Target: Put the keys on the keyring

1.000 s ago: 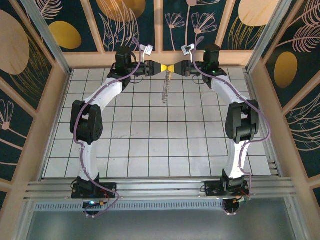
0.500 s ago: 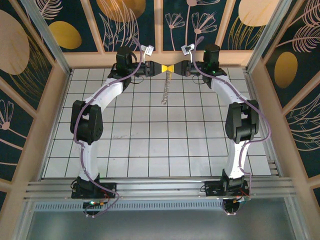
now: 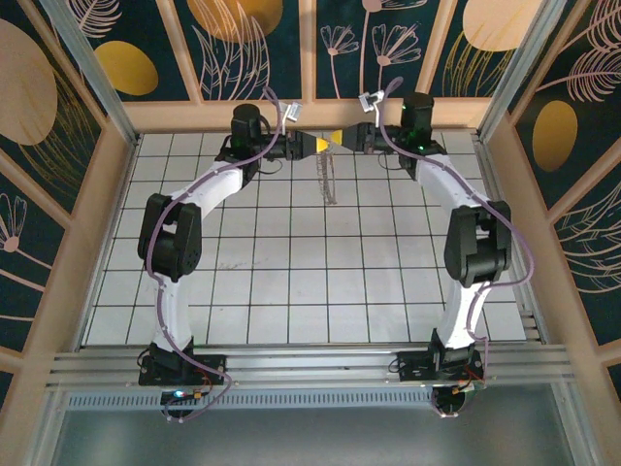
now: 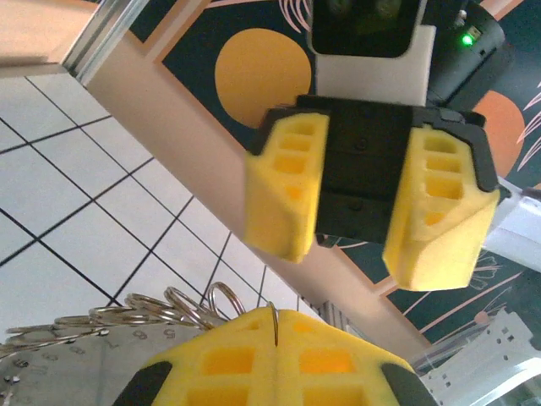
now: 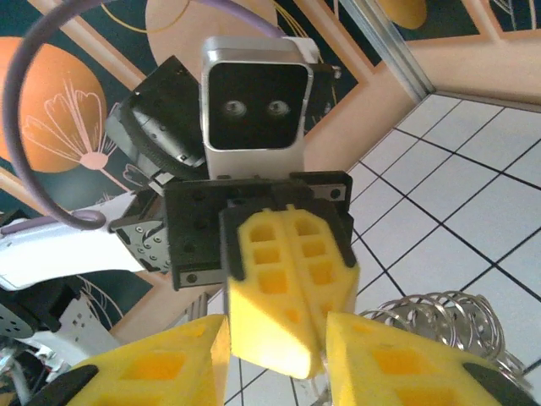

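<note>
Keyring (image 3: pixel 330 180): whitish chain loop hanging in the air from where the two hands meet, at the far middle of the tiled surface (image 3: pixel 291 282). Its lower end dangles over the tiles, and I can't tell if it touches them. In the left wrist view it reads as a run of linked silver rings (image 4: pixel 169 309) leading right up to the left hand's tips.

Left hand (image 4: pixel 276 326): pads pressed together, clamping the top of the keyring. A thin metal sliver pokes out of the seam. Could be a chain link or the key blade, too small to tell.

Right hand (image 5: pixel 279 338): spread wide, one yellow finger (image 5: pixel 161 372) on each side of the left hand's closed tips, not touching them.

Likely step: a transfer or threading at the pinch point.
- Centre the right hand on the protruding sliver and close slowly, so it bites metal and not the left pads.
- Hold the left clamp until the right grip is firm.
- The chain is floppy and will swing, so move gently with no jerks.

Risk: the sliver slips and the chain drops to the surface.
</note>
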You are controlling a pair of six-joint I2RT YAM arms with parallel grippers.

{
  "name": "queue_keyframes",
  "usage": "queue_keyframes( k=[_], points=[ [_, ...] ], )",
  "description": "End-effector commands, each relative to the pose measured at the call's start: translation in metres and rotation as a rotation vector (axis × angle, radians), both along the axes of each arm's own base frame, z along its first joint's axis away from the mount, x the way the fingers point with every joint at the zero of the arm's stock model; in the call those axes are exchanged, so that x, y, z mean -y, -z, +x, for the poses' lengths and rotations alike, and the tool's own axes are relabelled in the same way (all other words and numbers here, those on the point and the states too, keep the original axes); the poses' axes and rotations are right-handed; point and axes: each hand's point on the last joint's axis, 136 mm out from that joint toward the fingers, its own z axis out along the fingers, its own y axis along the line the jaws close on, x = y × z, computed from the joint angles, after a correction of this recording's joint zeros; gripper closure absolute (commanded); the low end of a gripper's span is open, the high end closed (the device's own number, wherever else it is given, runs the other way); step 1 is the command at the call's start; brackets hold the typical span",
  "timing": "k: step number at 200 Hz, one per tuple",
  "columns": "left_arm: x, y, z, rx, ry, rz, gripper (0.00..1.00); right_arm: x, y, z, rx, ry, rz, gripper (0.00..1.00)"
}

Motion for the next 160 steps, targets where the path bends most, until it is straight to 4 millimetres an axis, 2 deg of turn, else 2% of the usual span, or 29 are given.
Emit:
queue_keyframes(
  k=[1,37,68,102,160],
  points=[
    [-0.005,-0.050,-0.014,0.124,-0.008,-0.071,1.00,0.014,-0.031,-0.016,0.123,0.082,0.016,0.64],
    [-0.008,-0.058,-0.023,0.130,-0.009,-0.093,1.00,0.036,-0.004,-0.019,0.110,0.310,-0.027,0.63],
    [-0.008,-0.068,-0.028,0.142,-0.014,-0.105,1.00,0.047,0.019,-0.023,0.093,0.444,-0.042,0.56],
    [-0.005,-0.074,-0.033,0.151,0.000,-0.113,1.00,0.036,0.030,-0.028,0.117,0.499,-0.081,0.51],
    [0.000,-0.076,-0.037,0.153,0.014,-0.112,1.00,0.004,0.023,-0.034,0.204,0.493,-0.134,0.49]
  ],
)
